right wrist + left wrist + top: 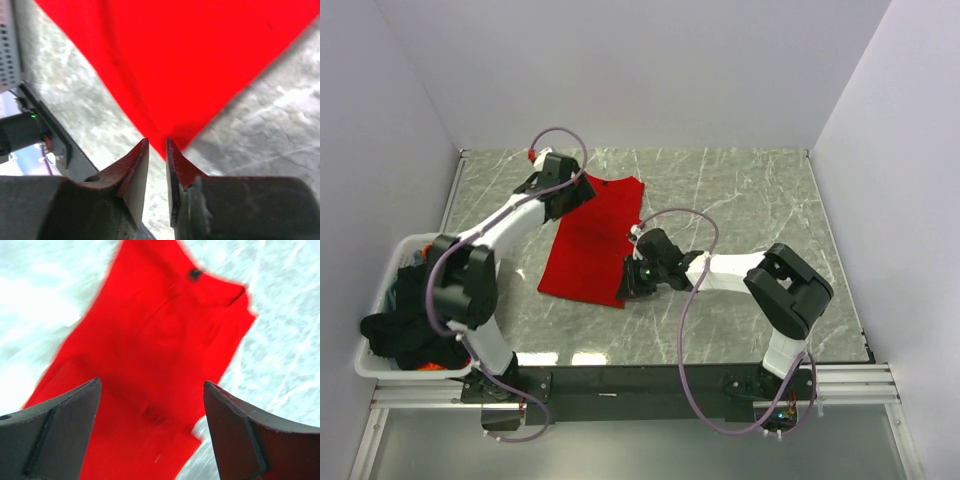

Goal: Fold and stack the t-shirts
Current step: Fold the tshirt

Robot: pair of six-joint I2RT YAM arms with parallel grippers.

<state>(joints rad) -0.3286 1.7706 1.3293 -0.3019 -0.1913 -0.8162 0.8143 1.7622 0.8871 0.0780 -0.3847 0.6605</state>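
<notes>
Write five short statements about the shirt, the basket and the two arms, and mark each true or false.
1. The red shirt lies on the table. True.
2. The left gripper has its jaws shut. False: they stand wide open above the red shirt.
3. The basket holds dark clothes. True.
4. The basket stands at the table's right edge. False: it stands at the left edge.
5. The right gripper is at a near corner of the red shirt. True.

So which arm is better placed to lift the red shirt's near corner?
Right: the right gripper is at that corner of the red shirt; the left gripper hangs open over the collar end.
</notes>
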